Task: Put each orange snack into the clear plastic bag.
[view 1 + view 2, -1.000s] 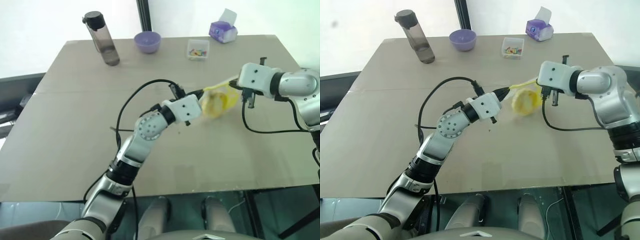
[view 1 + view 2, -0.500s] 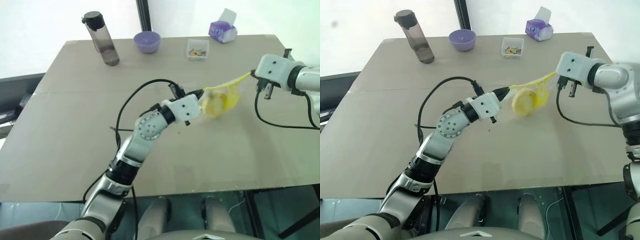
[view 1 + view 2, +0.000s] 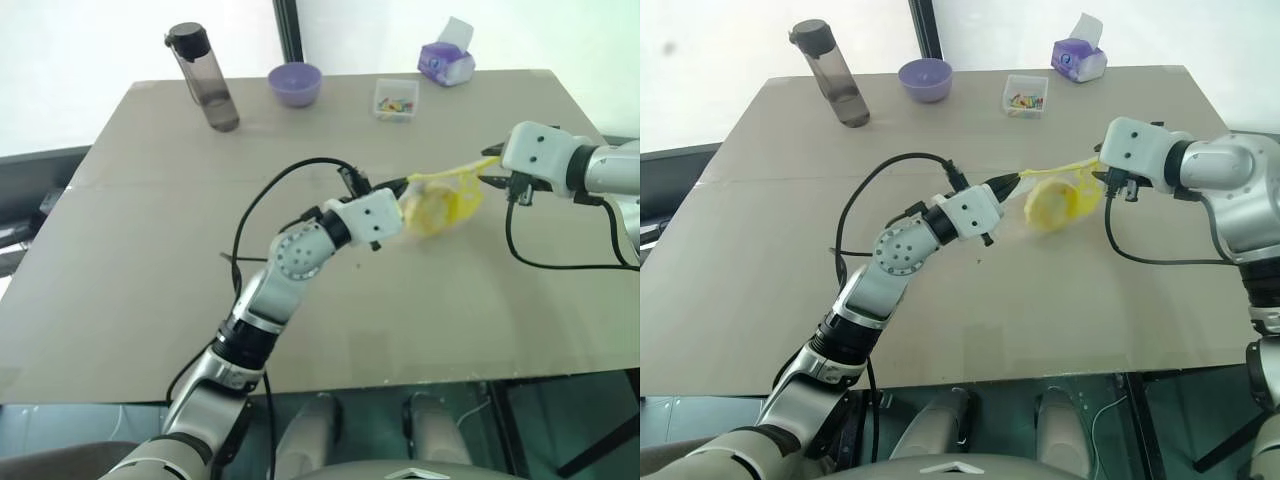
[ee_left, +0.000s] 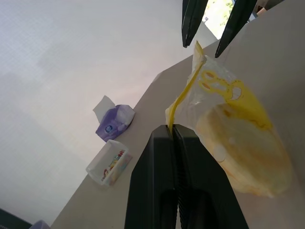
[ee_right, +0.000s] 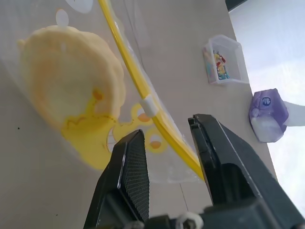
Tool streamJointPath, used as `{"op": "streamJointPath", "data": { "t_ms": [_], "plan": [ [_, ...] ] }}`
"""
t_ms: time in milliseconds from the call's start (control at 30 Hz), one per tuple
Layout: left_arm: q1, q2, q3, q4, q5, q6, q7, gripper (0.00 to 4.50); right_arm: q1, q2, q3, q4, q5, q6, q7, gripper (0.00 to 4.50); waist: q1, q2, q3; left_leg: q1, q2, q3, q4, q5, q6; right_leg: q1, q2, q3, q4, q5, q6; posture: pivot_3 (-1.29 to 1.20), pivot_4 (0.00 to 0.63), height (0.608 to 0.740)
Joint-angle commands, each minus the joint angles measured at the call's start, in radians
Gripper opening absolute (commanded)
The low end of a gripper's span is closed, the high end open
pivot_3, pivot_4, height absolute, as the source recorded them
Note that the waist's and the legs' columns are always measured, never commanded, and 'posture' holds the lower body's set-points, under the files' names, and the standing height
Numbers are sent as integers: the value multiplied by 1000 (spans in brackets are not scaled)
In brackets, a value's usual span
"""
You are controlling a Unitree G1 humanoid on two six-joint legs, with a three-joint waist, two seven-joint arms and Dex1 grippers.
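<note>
A broad grey-brown table (image 3: pixel 150 250) stands before a bright white wall, and most of the action hangs above its middle. The left gripper (image 4: pixel 173 130) is pinched tight on the yellow strip at one end of the clear plastic bag (image 3: pixel 455 195), holding it off the surface. The orange snack (image 3: pixel 428 210) sits inside the bag, weighing down its belly. At the strip's far end the right gripper (image 5: pixel 167 143) has its fingers parted narrowly, the yellow strip running between them; whether they touch it I cannot quite tell, but they do not look clamped. Along the far edge stand a dark bottle (image 3: pixel 205 78), a purple bowl (image 3: pixel 295 83), a small clear box (image 3: pixel 396 99) and a tissue pack (image 3: pixel 446 62). With no other snack visible on the table, the bagging itself seems done; what may remain is sealing or setting the bag down.
</note>
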Motion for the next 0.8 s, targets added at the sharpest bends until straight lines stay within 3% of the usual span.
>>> {"op": "streamJointPath", "data": {
  "t_ms": [33,167,267,333,800],
  "plan": [
    [-16,0,6,-12,-4,-22,2,0,-1,7,-24,-38,12,1,-3,1727,0,0,0,0,0,0,0,0,0,0,0,0,0,0,0,0,150,739],
    [-14,0,6,-13,-3,-23,2,0,3,18,-23,-45,13,1,0,1727,0,0,0,0,0,0,0,0,0,0,0,0,0,0,0,0,150,739],
    [-15,0,6,-10,-2,-25,3,0,4,23,-24,-50,18,2,8,891,0,0,0,0,0,0,0,0,0,0,0,0,0,0,0,0,150,739],
    [-17,-1,6,-8,-1,-26,4,0,4,22,-26,-52,20,1,11,20,0,0,0,0,0,0,0,0,0,0,0,0,0,0,0,0,150,739],
    [-16,-4,2,-2,0,-31,4,0,9,15,-34,-69,24,6,15,20,0,0,0,0,0,0,0,0,0,0,0,0,0,0,0,0,150,739]
  ]
}}
